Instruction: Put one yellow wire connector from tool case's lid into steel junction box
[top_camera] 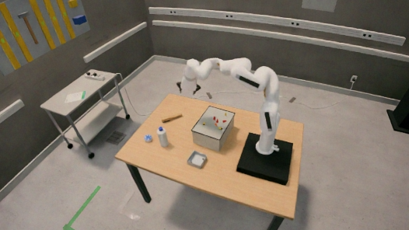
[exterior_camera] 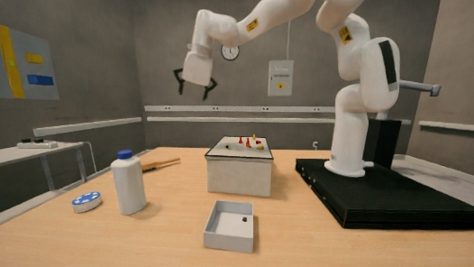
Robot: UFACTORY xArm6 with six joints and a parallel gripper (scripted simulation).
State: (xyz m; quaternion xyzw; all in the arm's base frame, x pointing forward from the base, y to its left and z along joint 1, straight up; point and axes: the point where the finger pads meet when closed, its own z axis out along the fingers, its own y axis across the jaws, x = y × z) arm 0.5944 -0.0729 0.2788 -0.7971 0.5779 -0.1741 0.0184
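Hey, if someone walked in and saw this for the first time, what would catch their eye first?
Probably the big white robot arm rising from its black base on the right of the wooden table, its open gripper held high and empty. Next, the white tool case mid-table, with small red and yellow wire connectors scattered on its lid. In front sits the small open grey junction box, and a white bottle stands to the left.

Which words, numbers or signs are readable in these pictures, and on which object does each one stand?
No text can be read in either view.
Yellow stickers on the arm: warning signs, too small to read.
Wall cabinet: a yellow sign and a line of print, blurred.
Wall clock: no numerals can be made out.
White bottle: no label visible.
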